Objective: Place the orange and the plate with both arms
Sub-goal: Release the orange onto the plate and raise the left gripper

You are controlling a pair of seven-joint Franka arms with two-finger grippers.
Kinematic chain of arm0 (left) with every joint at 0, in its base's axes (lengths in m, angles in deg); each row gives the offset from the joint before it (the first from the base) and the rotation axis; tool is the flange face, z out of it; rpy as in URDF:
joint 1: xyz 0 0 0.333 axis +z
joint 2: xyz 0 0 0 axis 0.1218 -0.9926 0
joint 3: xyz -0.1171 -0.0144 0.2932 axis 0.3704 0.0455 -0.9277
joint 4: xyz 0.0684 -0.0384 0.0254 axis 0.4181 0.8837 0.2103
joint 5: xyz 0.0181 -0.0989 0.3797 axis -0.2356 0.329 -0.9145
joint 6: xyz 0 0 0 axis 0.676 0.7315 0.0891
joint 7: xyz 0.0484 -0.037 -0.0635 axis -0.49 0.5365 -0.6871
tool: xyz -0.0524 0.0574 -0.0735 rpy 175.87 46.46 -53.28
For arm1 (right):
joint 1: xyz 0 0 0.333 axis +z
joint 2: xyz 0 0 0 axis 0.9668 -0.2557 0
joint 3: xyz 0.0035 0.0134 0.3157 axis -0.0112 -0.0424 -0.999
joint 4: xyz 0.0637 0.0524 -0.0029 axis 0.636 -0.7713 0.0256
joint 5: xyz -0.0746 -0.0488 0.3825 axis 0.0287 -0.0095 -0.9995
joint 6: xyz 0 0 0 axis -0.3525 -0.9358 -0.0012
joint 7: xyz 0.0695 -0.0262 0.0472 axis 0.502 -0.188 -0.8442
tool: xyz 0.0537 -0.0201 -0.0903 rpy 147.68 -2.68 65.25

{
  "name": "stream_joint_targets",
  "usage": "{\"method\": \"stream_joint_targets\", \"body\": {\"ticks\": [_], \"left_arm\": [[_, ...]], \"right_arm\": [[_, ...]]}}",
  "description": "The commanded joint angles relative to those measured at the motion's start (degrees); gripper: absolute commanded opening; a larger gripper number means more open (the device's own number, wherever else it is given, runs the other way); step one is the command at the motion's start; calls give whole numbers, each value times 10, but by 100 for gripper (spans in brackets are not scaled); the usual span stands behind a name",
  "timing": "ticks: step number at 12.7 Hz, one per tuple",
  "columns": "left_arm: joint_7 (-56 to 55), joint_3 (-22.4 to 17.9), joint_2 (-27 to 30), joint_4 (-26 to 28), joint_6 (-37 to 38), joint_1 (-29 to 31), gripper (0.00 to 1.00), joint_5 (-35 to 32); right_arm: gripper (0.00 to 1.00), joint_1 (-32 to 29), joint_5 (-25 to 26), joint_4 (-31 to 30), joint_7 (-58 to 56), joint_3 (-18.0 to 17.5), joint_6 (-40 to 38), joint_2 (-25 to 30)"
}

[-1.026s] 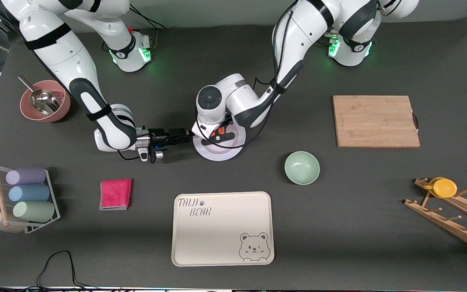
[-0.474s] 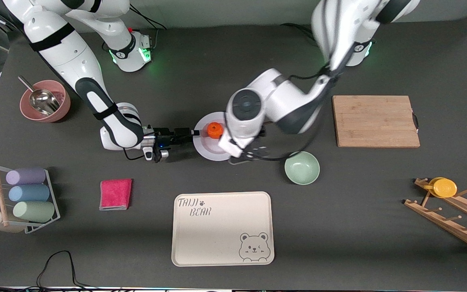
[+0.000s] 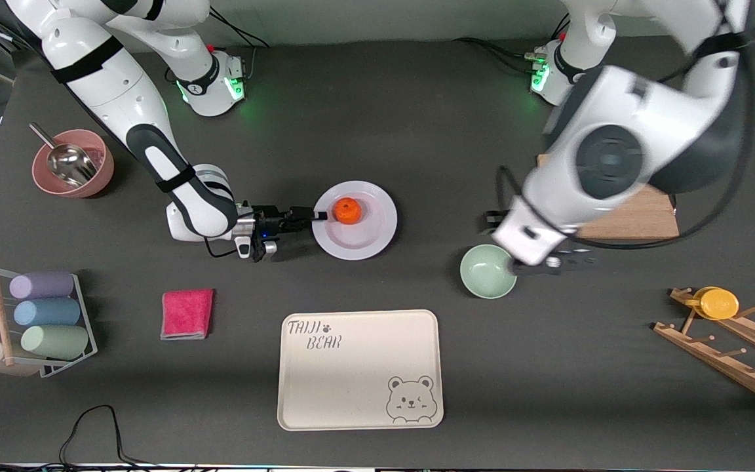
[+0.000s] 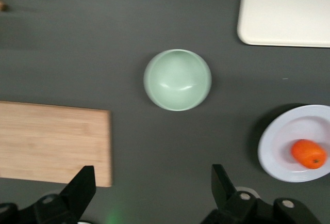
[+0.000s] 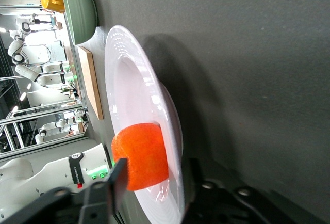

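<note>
the plate [image 3: 355, 220] is taken as the landmark and is shown lying flat on the dark table [image 3: 417, 118]. the orange [image 3: 348, 210] is seated in the plate's shallow well, toward the rim at the right arm's end. the right gripper [image 3: 309, 216] is held low and level at that same rim, with one finger above the rim and one beneath it, so the plate edge is bracketed between them; a firm pinch cannot be told from the views. in the right wrist view the rim [image 5: 154, 131] is seen passing between the two fingers, with the orange [image 5: 140, 156] just beside the upper one.

the left gripper [image 3: 551, 262] is carried in the air well apart from the plate, toward the left arm's end, over the edge of the green bowl [image 3: 485, 272]; its fingers [image 4: 82, 188] are spread wide and nothing is held. the wooden board [image 3: 620, 219] is partly covered by the left arm. the cream tray [image 3: 359, 370] lies nearer to the front camera than the plate.
</note>
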Motion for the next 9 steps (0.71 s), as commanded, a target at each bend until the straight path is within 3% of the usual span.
{"method": "stream_joint_targets", "body": {"ticks": [1,4,9], "left_arm": [[97,-85,77,61,24,-5,100,4],[159,-157,179,195,-13,-2,100,-4],[206,-147,276,338,-71,71,100,-19]], "right_arm": [[0,1,-11,5,-9,-3,9,-4],[0,1,-10,14,11,-3,9,4],[0,-3,-10,57,73,-3,-1,31]]}}
